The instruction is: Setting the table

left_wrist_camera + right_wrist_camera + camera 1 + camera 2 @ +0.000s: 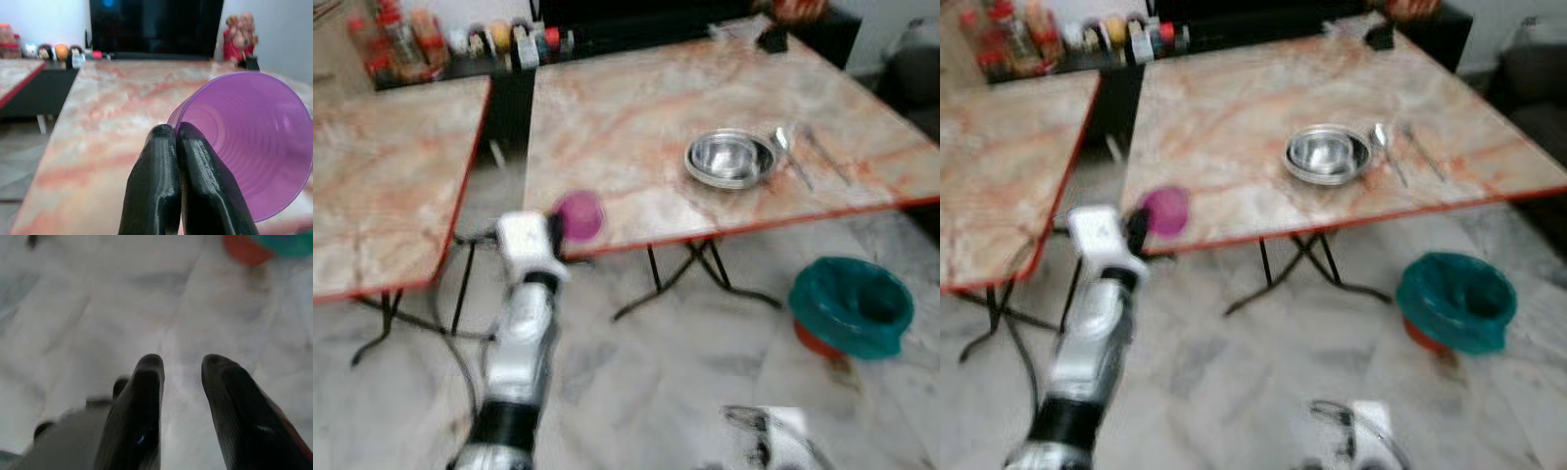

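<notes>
Left gripper pinching the rim of a purple cup at the marble table's near edge, steel bowls farther ahead, right gripper spread above the floor.

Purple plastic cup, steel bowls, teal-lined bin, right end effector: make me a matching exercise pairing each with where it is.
Things:
1. purple plastic cup
2. stacked shiny steel bowls
3. round bin with teal liner
4. right end effector

Places or states:
A. on the floor beside the table
B. open above the floor
C. pinched at its rim by the left end effector
D. on the marble-patterned table

Pairs: 1-C, 2-D, 3-A, 4-B
</notes>
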Robot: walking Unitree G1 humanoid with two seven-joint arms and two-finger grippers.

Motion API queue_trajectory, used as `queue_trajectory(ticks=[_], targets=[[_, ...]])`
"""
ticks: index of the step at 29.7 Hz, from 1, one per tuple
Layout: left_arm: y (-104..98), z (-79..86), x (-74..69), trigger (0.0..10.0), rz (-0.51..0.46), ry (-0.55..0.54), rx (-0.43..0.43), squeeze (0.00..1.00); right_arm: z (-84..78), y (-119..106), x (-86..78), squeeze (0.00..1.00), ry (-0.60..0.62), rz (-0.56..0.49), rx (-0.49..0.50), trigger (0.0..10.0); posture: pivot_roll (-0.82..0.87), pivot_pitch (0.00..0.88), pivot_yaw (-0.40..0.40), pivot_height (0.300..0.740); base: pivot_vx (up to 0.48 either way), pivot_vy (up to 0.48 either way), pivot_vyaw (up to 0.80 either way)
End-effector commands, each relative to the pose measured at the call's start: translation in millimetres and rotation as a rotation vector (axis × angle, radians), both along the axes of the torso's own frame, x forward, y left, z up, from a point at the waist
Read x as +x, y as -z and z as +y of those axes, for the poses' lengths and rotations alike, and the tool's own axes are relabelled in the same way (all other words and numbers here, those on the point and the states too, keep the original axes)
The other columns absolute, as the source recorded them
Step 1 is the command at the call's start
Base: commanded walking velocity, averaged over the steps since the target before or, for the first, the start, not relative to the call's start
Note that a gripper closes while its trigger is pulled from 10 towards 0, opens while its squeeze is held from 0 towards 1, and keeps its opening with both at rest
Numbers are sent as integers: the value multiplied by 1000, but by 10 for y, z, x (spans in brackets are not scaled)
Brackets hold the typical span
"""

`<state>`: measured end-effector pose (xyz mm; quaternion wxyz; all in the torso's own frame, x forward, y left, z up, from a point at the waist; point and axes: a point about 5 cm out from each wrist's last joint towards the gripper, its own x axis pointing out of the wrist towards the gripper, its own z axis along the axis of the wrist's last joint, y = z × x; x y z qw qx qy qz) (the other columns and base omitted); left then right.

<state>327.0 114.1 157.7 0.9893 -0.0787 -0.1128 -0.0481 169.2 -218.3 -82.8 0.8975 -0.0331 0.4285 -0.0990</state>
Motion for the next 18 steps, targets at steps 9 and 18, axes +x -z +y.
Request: queue_trajectory(ticks=[9,18], targets=[[-48,115,11,10000,-17,-27,16,0,178,24,23,0,-6,0,44,10000,30,87,86,740,480,0,0],[-3,117,9,10000,11,-22,26,0,197,1,79,0,-15,-15,49,10000,30,90,85,740,373,0,0]])
